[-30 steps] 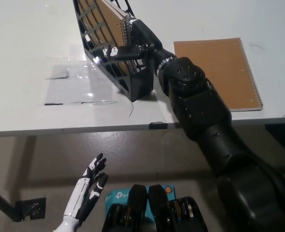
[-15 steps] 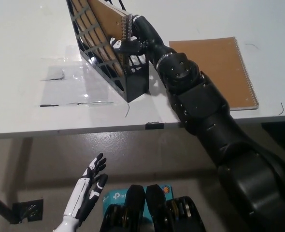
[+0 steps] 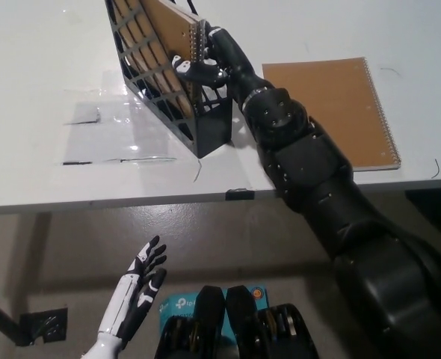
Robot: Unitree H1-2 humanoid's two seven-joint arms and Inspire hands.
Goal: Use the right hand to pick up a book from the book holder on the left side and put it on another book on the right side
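Note:
A black mesh book holder [image 3: 177, 112] stands on the white table [image 3: 41, 67] at upper left of centre, with a brown spiral-bound book [image 3: 172, 30] leaning in it. My black right hand [image 3: 209, 63] is at the book's spiral edge, fingers closed around it. A second brown spiral-bound book [image 3: 332, 108] lies flat on the table to the right, partly hidden by my right arm. My white left hand [image 3: 134, 295] rests open below the table edge at lower left.
A sheet of clear plastic [image 3: 116, 131] is taped flat on the table left of the holder. The table's front edge [image 3: 131, 202] runs across the middle of the picture. A blue box [image 3: 179, 303] lies on the floor below.
The right hand has slid up along the book's spiral edge and closed on it; the camera shifted slightly. The left hand stayed put.

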